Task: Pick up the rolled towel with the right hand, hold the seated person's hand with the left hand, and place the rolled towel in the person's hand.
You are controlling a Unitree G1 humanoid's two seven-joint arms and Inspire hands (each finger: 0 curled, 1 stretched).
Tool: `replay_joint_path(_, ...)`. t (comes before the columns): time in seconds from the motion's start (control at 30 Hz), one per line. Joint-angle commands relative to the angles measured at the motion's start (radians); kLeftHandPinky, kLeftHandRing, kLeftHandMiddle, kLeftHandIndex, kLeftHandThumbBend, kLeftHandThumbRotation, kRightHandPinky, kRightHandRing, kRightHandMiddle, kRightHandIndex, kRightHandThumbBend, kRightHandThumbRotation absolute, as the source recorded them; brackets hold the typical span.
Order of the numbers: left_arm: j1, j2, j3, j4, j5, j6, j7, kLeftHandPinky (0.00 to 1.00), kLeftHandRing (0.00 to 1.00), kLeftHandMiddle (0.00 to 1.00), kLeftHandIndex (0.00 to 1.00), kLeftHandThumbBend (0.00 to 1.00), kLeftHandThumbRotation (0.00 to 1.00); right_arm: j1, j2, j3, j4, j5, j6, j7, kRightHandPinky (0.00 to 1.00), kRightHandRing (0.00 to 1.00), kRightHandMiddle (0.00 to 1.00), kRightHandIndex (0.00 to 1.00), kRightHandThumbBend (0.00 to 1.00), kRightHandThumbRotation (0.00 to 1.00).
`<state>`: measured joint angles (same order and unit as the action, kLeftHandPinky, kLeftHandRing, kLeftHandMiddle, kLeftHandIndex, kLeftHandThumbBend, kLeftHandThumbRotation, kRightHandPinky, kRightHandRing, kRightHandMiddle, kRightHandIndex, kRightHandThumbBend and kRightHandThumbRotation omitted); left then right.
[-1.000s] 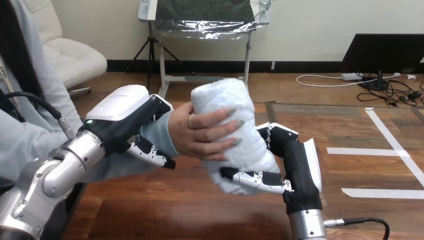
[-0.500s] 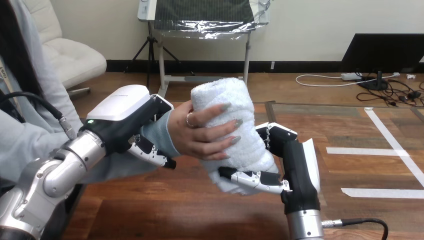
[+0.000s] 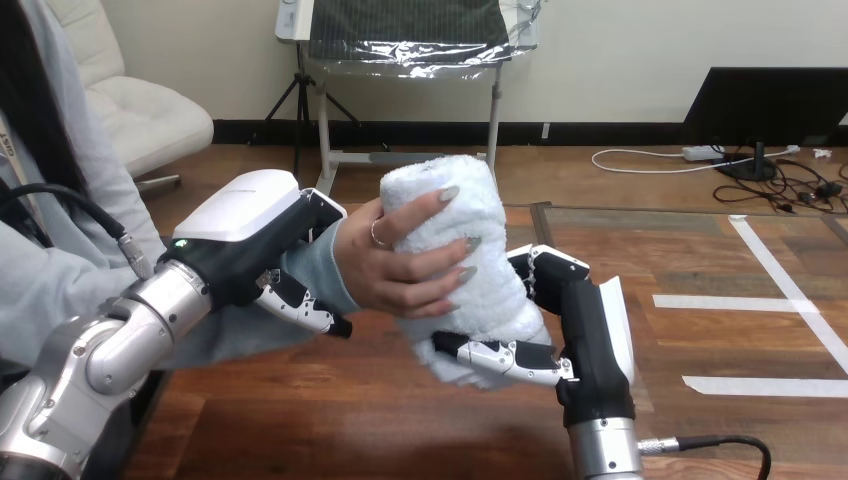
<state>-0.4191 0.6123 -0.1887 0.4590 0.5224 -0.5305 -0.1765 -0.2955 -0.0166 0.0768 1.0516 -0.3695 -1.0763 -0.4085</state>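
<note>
Towel first: the rolled towel (image 3: 478, 205) stands close to upright, leaning a little, lifted well clear of the table (image 3: 350, 420). The person's hand (image 3: 385, 270) is wrapped round its upper half, fingers curled across the front. Its lower end sits in my right hand (image 3: 585, 320), which comes up from below with the thumb across the towel's lower front and the fingers behind the roll, so that hand is closed on the towel. I read the low grip as deliberate: it leaves the upper part of the roll for the person to hold. Both of us have the towel at once, which I judge to be the handover point, with the release not yet made. Out at the left, my left hand (image 3: 250, 235) lies over the person's sleeved wrist (image 3: 322, 268), white shell on top and fingers curled round beneath it, closed on the wrist. That hold steadies the person's hand at a height and angle where the roll can meet the palm squarely. Letting go too early is the risk, if their fingers have not taken the weight.
</note>
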Motion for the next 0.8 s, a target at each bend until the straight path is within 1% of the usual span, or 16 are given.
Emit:
replay_joint_path(0.0,-0.057,-0.012,0.004,-0.038,-0.009,-0.03,0.027,0.24,0.3,0.38,0.39,0.84,0.0,-0.072,0.029,0.042,-0.039,-0.022,0.011,0.021,0.27,0.32,0.41,0.42,0.77,0.0)
replay_joint_path(0.1,-0.053,-0.011,0.006,-0.045,-0.01,-0.027,0.025,0.25,0.32,0.39,0.4,0.84,0.0,-0.068,0.027,0.043,-0.047,-0.026,0.038,0.02,0.28,0.34,0.42,0.43,0.78,0.0)
replay_joint_path(0.23,-0.05,-0.007,0.006,-0.042,-0.01,-0.039,0.028,0.27,0.34,0.41,0.42,0.85,0.0,-0.063,0.023,0.044,-0.051,-0.019,0.048,0.033,0.31,0.36,0.44,0.45,0.8,0.0)
replay_joint_path(0.33,-0.045,-0.004,0.008,-0.044,-0.009,-0.042,0.03,0.3,0.37,0.43,0.44,0.85,0.0,-0.06,0.02,0.044,-0.054,-0.014,0.055,0.044,0.35,0.41,0.47,0.49,0.82,0.0)
replay_joint_path(0.37,-0.043,-0.003,0.008,-0.046,-0.009,-0.042,0.03,0.33,0.39,0.45,0.47,0.85,0.0,-0.06,0.018,0.045,-0.055,-0.014,0.055,0.047,0.39,0.45,0.51,0.52,0.84,0.0)
replay_joint_path(0.6,-0.029,0.004,0.015,-0.059,-0.008,-0.045,0.035,0.41,0.47,0.52,0.55,0.87,0.03,-0.052,0.002,0.047,-0.068,-0.01,0.078,0.08,0.53,0.59,0.61,0.63,0.88,0.0)
replay_joint_path(0.67,-0.02,0.008,0.016,-0.075,-0.002,-0.029,0.031,0.44,0.5,0.55,0.58,0.88,0.05,-0.053,-0.007,0.05,-0.069,-0.019,0.083,0.082,0.57,0.62,0.64,0.66,0.89,0.0)
replay_joint_path(0.7,-0.018,0.009,0.017,-0.079,0.0,-0.025,0.03,0.47,0.53,0.57,0.61,0.89,0.07,-0.053,-0.009,0.05,-0.07,-0.022,0.085,0.083,0.6,0.65,0.67,0.69,0.9,0.01)
replay_joint_path(0.73,-0.013,0.011,0.018,-0.085,0.001,-0.019,0.029,0.48,0.54,0.58,0.62,0.9,0.08,-0.051,-0.017,0.053,-0.074,-0.025,0.094,0.092,0.62,0.66,0.68,0.7,0.9,0.01)
replay_joint_path(0.77,-0.009,0.012,0.019,-0.089,0.001,-0.017,0.029,0.49,0.55,0.6,0.64,0.91,0.09,-0.05,-0.022,0.056,-0.077,-0.027,0.101,0.099,0.63,0.68,0.7,0.72,0.9,0.03)
